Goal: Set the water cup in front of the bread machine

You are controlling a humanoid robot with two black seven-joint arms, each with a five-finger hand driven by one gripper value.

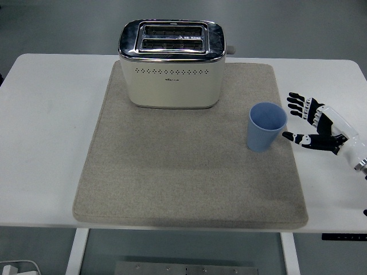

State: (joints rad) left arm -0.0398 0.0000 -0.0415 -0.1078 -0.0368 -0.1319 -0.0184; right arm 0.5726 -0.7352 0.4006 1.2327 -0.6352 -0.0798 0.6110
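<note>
White table (51, 132) carries a grey mat (172, 172). Just left of the right hand (321, 129) stands the blue water cup (266, 126), upright on the mat. That hand's fingers are spread wide, holding nothing. Farther left, beyond the cup, sits the cream bread machine (171, 64).
</note>
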